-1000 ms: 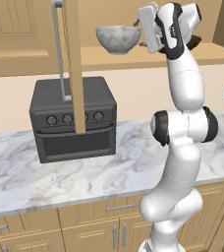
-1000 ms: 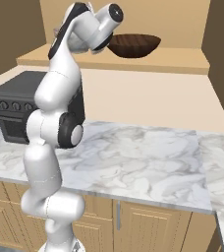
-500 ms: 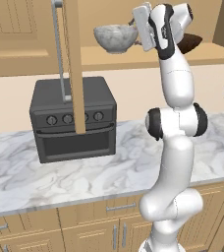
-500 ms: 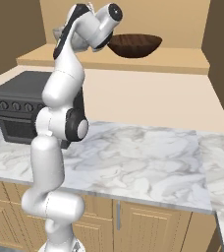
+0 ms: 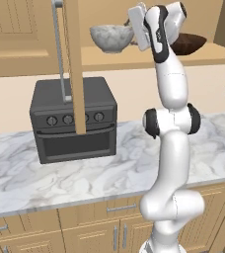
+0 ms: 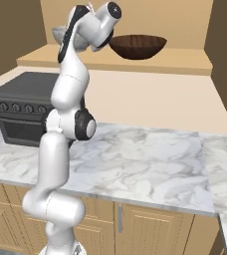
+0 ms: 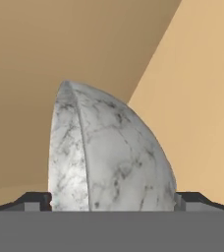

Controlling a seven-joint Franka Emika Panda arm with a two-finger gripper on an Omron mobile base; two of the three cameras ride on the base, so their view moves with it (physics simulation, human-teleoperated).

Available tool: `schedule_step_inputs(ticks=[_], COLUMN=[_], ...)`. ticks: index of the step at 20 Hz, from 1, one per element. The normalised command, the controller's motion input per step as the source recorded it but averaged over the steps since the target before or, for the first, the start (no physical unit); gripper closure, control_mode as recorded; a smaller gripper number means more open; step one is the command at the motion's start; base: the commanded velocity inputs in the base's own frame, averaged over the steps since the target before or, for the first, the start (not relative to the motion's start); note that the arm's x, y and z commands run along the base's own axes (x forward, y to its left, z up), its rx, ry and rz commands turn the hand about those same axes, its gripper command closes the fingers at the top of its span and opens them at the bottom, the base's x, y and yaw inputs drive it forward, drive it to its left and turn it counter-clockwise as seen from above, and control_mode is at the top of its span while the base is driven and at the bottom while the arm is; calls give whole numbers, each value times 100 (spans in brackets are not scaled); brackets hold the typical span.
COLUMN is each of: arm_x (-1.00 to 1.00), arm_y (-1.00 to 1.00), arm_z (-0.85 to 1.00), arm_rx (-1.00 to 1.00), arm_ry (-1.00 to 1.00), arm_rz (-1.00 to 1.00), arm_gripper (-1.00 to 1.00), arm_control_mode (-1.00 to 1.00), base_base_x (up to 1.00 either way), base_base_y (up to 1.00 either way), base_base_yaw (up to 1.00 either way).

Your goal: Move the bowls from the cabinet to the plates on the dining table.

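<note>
Open cabinet door (image 5: 76, 64) beside marble bowl (image 5: 112, 38)

The marble bowl (image 5: 112, 37) and the wooden bowl (image 6: 137, 46) are set side by side on the shelf of the cabinet (image 5: 109, 57), the marble bowl to the left. The cabinet's door (image 5: 75, 59) is swung out, before the oven (image 5: 74, 123), with its handle (image 5: 59, 49) on the left. The oven is placed on the counter (image 5: 85, 170), below the shelf and left of the arm. The gripper (image 7: 112, 199) is raised to shelf height, and the marble bowl is seen between its fingertips (image 7: 33, 201).
</note>
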Motion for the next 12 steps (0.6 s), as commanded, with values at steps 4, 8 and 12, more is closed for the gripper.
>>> schedule_step_inputs(ticks=[4, 8, 12], arm_x=[6, 3, 0], arm_y=[9, 8, 5], arm_z=[-13, -15, -22], arm_rx=[-6, -6, -7], arm_ry=[7, 6, 5], arm_rz=[7, 7, 7], arm_gripper=[-100, -100, -100], arm_control_mode=[-100, -100, -100], base_base_x=[0, 0, 0], base_base_y=[0, 0, 0], base_base_yaw=[0, 0, 0])
